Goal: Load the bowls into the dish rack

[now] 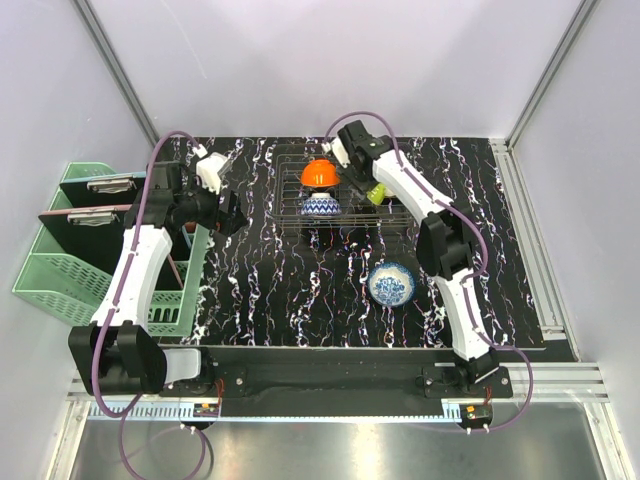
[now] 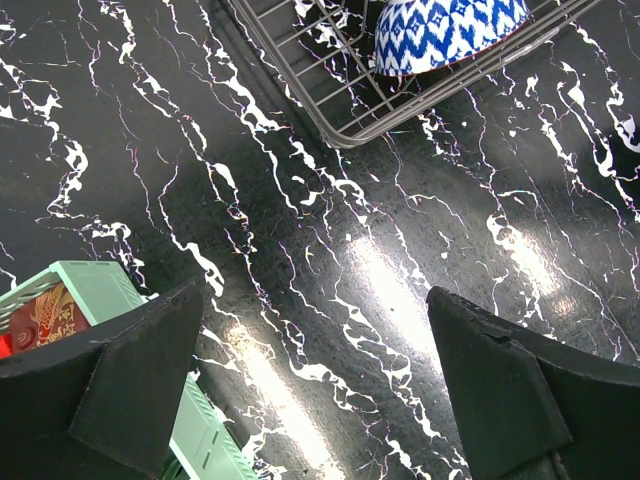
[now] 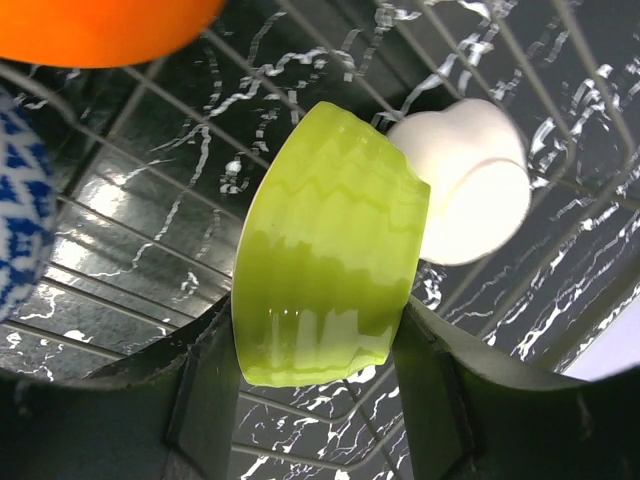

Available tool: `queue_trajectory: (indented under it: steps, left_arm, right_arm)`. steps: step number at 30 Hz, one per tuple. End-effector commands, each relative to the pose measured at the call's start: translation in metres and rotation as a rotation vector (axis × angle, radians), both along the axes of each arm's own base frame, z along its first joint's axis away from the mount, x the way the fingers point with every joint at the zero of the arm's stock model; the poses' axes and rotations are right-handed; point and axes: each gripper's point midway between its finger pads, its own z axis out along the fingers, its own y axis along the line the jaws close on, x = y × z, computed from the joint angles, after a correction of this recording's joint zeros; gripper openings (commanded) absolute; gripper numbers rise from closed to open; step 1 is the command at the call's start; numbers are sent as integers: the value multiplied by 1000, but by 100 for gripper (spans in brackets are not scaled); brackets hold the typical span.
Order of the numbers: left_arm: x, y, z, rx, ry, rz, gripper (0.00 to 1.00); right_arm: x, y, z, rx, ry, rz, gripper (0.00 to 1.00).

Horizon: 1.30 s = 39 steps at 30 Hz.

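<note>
Black fingers [image 3: 205, 400] of the right gripper [image 3: 320, 370] fill the bottom of the right wrist view, closed part-way on a lime-green bowl [image 3: 330, 260] that is tipped onto its side. Beneath it are the wires of the dish rack [image 2: 335, 125], which sits at 12 o'clock on the table [image 1: 300, 300] in the overhead view. I cannot tell whether the bowl touches the wires yet. A white rounded piece [image 3: 470, 190], probably another bowl, sits against it at 2 o'clock. An orange bowl [image 3: 90, 25] is at 11 o'clock and a blue-and-white bowl [image 3: 20, 210] at 9 o'clock, both in the rack. One patterned bowl [image 1: 391, 284] waits on the table at 4 o'clock, mouth up.

The left gripper [image 2: 315, 390] hangs wide and empty above bare table, beside the mint-green basket [image 1: 60, 260] at 9 o'clock.

My worry is the release. The glazed bowl looks slippery and is tilted, so letting go early could send it rolling into the white piece or off the rack edge. Pulling back carelessly could snag a finger on a wire and drag the rack
</note>
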Motion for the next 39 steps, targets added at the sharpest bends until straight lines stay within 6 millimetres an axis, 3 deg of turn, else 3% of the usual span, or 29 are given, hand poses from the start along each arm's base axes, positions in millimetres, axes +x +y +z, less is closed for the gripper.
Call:
queue_trajectory:
  steps: [1, 9, 13, 17, 20, 22, 28, 32, 39]
  left_arm:
    - [2, 0, 19, -3, -82, -12, 99]
    - [1, 0, 23, -11, -92, -13, 99]
    - [1, 1, 25, -12, -93, -10, 99]
    - [0, 0, 26, -13, -96, -13, 99]
    - [0, 1, 25, -9, -97, -8, 99]
    - [1, 2, 27, -8, -103, -7, 99]
    - [1, 2, 29, -10, -108, -7, 99]
    - [1, 2, 30, -10, -110, -8, 99]
    - [1, 3, 33, -13, -117, -8, 99]
  right_arm:
    - [7, -1, 6, -62, -50, 22, 0]
    - [7, -3, 0, -128, -52, 41, 0]
    - [2, -3, -13, -174, -29, 71, 0]
    - [-3, 0, -22, -186, 2, 96, 6]
    - [-9, 5, -24, -166, 30, 116, 19]
    - [-13, 8, -24, -151, 49, 125, 41]
    - [-25, 16, -30, -111, 114, 150, 77]
    - [-31, 19, -33, -95, 143, 162, 87]
    - [-34, 24, -31, -61, 157, 164, 92]
